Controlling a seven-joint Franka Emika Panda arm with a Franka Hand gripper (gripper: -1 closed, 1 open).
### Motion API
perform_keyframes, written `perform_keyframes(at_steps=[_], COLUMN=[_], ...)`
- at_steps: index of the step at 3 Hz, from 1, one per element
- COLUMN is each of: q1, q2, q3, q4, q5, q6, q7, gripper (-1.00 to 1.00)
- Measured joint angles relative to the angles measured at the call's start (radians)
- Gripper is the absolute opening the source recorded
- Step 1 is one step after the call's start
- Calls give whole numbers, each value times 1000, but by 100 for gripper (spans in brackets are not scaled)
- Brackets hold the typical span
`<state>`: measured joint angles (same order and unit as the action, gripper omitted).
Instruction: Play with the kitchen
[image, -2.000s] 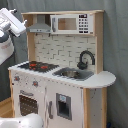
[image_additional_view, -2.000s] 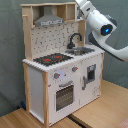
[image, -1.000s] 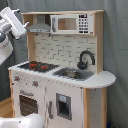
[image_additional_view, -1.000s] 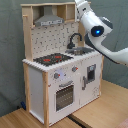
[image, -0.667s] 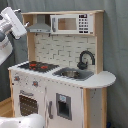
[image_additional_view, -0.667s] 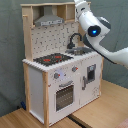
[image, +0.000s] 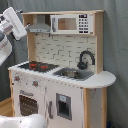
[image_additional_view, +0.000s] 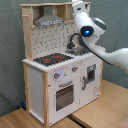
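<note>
— So, what does the first exterior view give us?
— The kitchen (image: 60, 70) fills the frame, red-ring stove (image: 37, 65) on the first exterior view's left, sink (image: 72, 73) and black faucet (image: 85, 59) beside it. The arm (image: 11, 27) is at the upper left edge.
— And the second exterior view?
— The kitchen (image_additional_view: 60, 75) stands on a wooden table top (image_additional_view: 100, 112); the arm (image_additional_view: 92, 32) reaches over its right upper corner.
— The jaws?
— They are open.
</note>
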<state>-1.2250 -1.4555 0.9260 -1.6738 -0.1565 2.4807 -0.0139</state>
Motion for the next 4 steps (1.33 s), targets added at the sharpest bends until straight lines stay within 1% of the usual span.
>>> perform_keyframes(at_steps=[2,3,4], q1=[-60,-99,-160], q2=[-1,0,5], q3=[27,41,47], q4=[94,145,196], q5=[0,0,5], q6=[-149,-223,-276], q7=[94,141,190], gripper=[100,100,100])
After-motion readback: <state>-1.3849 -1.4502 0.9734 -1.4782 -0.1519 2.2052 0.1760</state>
